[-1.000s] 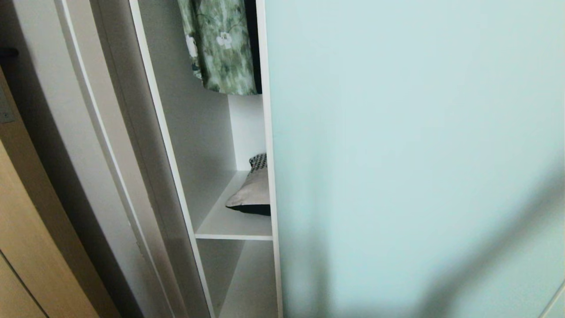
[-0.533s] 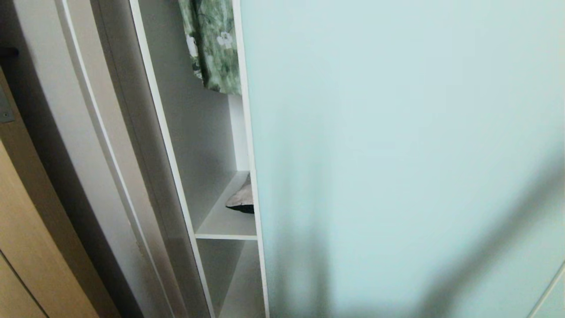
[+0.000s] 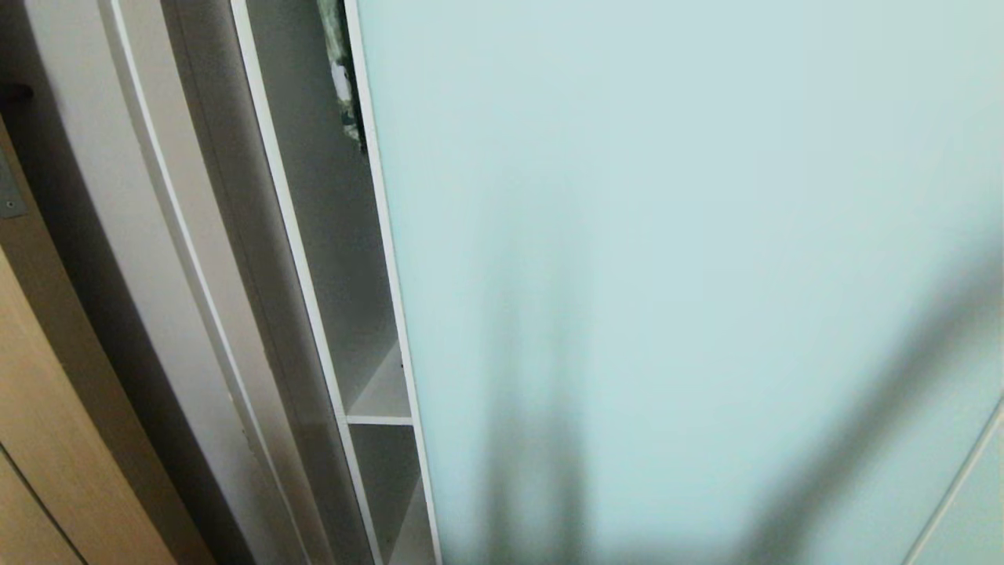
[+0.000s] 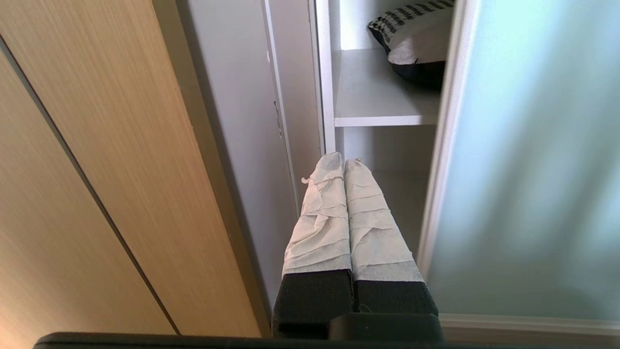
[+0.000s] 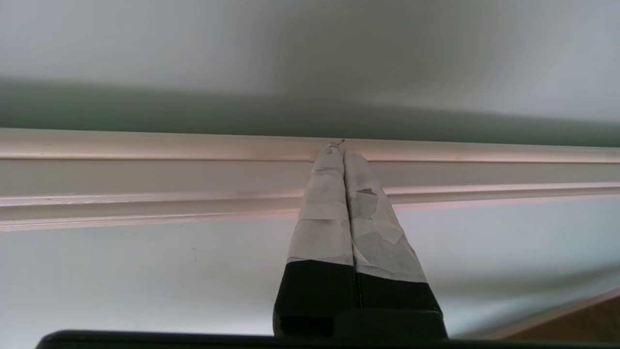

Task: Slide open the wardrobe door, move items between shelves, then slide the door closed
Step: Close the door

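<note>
The sliding door (image 3: 674,259), a frosted pale blue-green panel in a thin pale frame, is seen across most of the head view. Only a narrow gap is left between its leading edge and the white side wall (image 3: 314,204) of the wardrobe. A sliver of green flowered cloth (image 3: 343,78) is visible hanging at the top of that gap. Lower down, the front edge of a white shelf (image 3: 380,421) is crossed by the door frame.

The cushion (image 4: 416,41) is hidden from the head view. In the left wrist view it is found lying on the shelf (image 4: 378,94), partly behind the door edge (image 4: 448,145); a houndstooth strip, a beige face and a dark underside are made out.

The left gripper (image 4: 344,162) is held with its taped fingers (image 4: 319,218) pressed together, nothing between them. It is pointed toward the gap, near the wardrobe side wall, with the tan wood-grain door (image 4: 97,169) beside it.

The right gripper (image 5: 343,147) is likewise closed and empty, its taped fingers (image 5: 324,208) together. Its tips are set at the silver-white frame rail (image 5: 145,169) of the sliding door; actual contact cannot be confirmed. Frosted glass is seen on both sides of that rail.

Neither arm is caught in the head view; only dark shadows fall on the glass.
</note>
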{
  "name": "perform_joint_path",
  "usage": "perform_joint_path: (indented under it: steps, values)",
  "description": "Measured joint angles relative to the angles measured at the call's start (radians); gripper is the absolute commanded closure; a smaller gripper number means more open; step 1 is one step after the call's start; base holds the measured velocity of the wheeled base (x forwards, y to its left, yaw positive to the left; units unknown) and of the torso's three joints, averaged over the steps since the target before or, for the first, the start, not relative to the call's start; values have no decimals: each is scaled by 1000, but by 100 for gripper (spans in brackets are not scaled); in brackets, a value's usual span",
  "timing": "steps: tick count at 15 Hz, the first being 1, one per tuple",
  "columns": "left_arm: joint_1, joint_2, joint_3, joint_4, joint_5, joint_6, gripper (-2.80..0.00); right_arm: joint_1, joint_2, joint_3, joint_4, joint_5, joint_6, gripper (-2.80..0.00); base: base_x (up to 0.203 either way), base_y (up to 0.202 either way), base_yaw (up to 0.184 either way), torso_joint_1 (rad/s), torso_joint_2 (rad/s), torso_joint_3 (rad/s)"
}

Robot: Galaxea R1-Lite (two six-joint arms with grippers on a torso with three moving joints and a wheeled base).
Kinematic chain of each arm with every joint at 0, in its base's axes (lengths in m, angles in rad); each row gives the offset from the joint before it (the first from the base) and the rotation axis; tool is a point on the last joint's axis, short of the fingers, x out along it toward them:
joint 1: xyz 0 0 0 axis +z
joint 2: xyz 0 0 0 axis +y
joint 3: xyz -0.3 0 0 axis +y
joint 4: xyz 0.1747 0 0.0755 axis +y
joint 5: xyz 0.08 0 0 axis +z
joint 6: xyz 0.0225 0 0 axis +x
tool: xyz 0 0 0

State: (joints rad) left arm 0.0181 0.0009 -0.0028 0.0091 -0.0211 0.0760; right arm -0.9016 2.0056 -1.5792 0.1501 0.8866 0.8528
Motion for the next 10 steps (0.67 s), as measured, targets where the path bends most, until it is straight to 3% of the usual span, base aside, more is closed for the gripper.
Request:
perform_joint_path:
  steps: [10]
  values:
    - [0,0,0,0,0,0,0,133,-150,228,-105,-3,2,0,0,0,0,0,0,0]
